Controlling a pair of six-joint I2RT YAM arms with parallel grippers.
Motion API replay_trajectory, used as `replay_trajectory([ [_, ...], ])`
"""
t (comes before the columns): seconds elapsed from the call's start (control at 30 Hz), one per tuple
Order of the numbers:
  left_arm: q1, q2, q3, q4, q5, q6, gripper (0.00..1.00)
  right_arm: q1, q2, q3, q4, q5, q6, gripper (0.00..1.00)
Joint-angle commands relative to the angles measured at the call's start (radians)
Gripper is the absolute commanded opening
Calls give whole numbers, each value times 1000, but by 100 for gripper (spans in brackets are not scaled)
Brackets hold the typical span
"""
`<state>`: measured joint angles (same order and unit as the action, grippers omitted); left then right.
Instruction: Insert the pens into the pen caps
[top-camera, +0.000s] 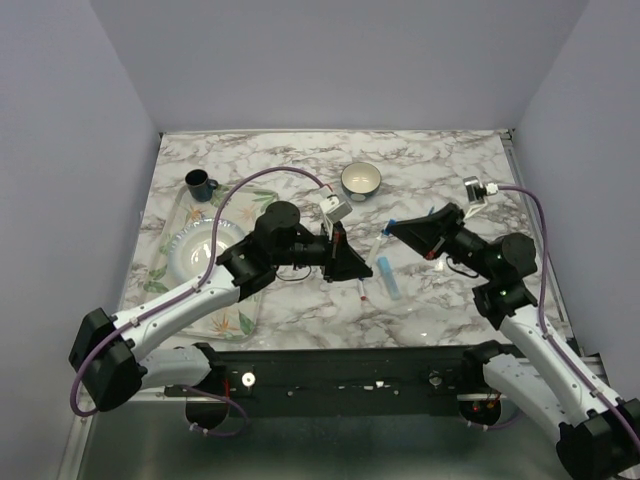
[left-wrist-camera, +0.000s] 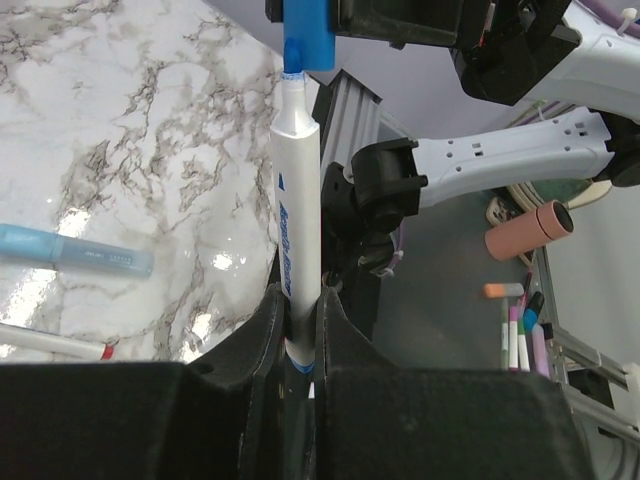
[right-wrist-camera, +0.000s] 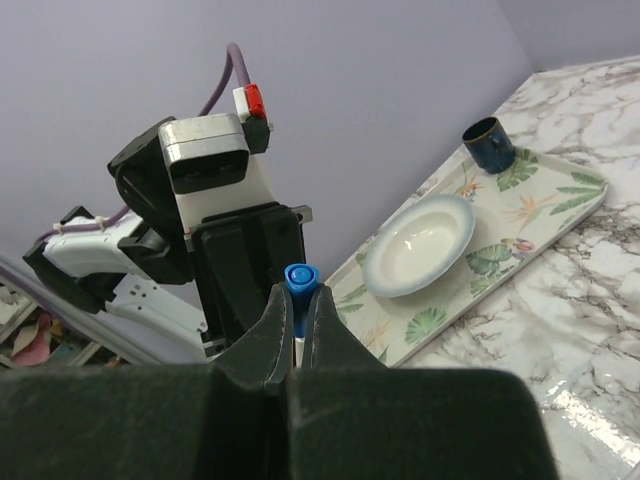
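Pen (left-wrist-camera: 298, 230), white with a blue tip, is held in the air over the counter (top-camera: 440, 165), between the two arms and to the right of the tray (top-camera: 232, 322). A pale marker (left-wrist-camera: 75, 252) and a red-tipped pen (left-wrist-camera: 50, 342) lie on the counter below, apart from the work.

The left fingers (left-wrist-camera: 250, 345) are clenched on the pen's rear end, so most of the barrel stands free and could swing or flex. The right fingers (right-wrist-camera: 270, 330) are clamped on the blue cap (right-wrist-camera: 299, 277). In the left wrist view the tip shows close by the cap; whether it sits in the mouth at all, and how deep, I cannot tell.

The step in hand looks like lining up the cap with the tip. Barrel and cap should share one line first, since a slight tilt would likely jam the tip on the rim. One arm is best kept steady while the other presses slowly along the barrel. The rear grip needs to be firm, or the pen may slide back through the fingers. Stop once the cap seats.
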<state>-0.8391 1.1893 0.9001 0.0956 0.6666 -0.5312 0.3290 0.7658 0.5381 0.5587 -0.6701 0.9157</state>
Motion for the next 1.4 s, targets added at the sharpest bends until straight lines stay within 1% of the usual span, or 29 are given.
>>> replay_trajectory([
  [0.0,2,-39,-9,27,36,-1,0,22,12,57,55,26,-27,1],
  [0.17,2,-56,-9,21,30,5,0,24,18,123,-41,37,-72,1],
  [0.27,2,-63,-10,18,27,5,0,24,20,143,-65,38,-92,1],
  [0.5,2,-73,-10,6,10,14,0,30,3,105,-63,44,-92,1],
  [1.0,2,-69,-9,-3,-4,22,0,68,35,97,-80,49,-101,1],
  [1.37,2,-83,-9,-20,-41,39,0,117,4,59,-189,70,-159,1],
])
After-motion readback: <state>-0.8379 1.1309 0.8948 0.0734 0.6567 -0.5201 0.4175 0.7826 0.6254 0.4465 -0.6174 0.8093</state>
